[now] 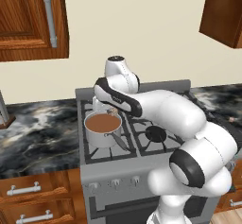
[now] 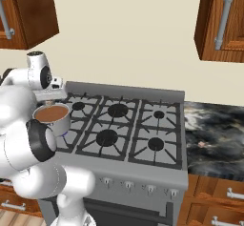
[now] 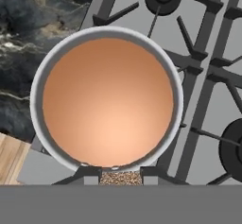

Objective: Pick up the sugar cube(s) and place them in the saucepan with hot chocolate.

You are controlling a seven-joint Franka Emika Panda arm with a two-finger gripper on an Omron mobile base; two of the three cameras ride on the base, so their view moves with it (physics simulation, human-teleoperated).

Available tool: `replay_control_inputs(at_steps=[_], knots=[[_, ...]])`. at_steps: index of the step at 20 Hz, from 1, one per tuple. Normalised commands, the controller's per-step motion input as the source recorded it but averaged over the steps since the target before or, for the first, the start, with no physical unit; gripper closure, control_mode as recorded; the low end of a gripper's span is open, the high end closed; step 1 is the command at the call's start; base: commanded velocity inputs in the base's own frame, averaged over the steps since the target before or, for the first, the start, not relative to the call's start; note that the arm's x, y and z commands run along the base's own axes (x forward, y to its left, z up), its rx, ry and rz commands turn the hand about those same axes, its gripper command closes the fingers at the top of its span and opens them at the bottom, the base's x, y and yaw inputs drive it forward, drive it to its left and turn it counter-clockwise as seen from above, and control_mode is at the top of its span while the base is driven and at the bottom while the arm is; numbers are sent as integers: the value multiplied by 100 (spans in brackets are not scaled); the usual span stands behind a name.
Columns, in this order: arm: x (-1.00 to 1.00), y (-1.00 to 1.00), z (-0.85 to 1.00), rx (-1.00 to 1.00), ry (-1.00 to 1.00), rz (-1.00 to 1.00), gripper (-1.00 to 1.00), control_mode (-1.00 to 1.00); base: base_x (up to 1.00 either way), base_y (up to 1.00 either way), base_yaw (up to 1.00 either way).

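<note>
Hand [image 3: 121, 175] pinches sugar cube [image 3: 121, 177] directly above the saucepan [image 3: 108, 102]

Nothing readable anywhere, honestly: no labels, brands or numbers on the stove [image 2: 125, 125], its knobs [image 2: 127, 185], the cabinets [image 1: 28, 20] or the saucepan [image 1: 102, 129].

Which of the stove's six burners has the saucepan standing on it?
The front left burner: the saucepan of brown liquid stands on that burner of the stove, by the counter. The other five burners are bare.
</note>
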Motion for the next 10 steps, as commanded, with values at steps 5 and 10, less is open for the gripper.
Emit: replay_control_inputs(at_steps=[5, 10], knots=[[19, 23, -26, -2, -2, -2, 100, -100, 0, 0, 0], [27, 22, -34, -3, 0, -2, 100, -100, 0, 0, 0]])
